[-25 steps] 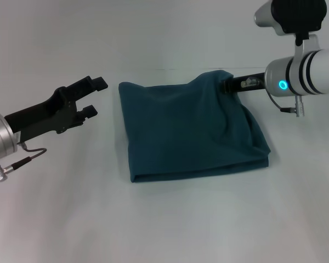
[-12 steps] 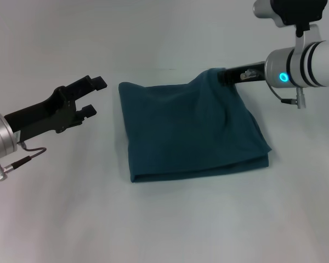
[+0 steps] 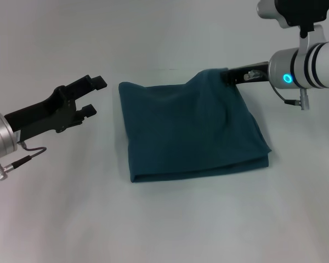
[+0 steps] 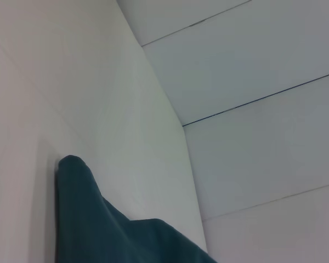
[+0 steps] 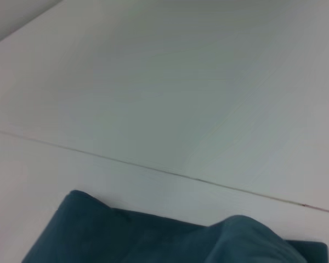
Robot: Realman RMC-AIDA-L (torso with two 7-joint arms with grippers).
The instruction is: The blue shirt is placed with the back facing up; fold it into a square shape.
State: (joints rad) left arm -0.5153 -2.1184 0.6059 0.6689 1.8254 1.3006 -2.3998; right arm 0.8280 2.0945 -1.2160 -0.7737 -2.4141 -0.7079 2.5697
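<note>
Two grippers on my head view: my left gripper (image 3: 93, 96) hovers at middle left with its jaws spread, clear of the cloth. My right gripper (image 3: 228, 76), upper right, pinches the far right corner of the blue shirt (image 3: 189, 129), lifting it. Folded roughly square, the shirt lies mid-frame on the white table (image 3: 164, 224).

one blue shirt (image 3: 192, 129), two pincers
</note>
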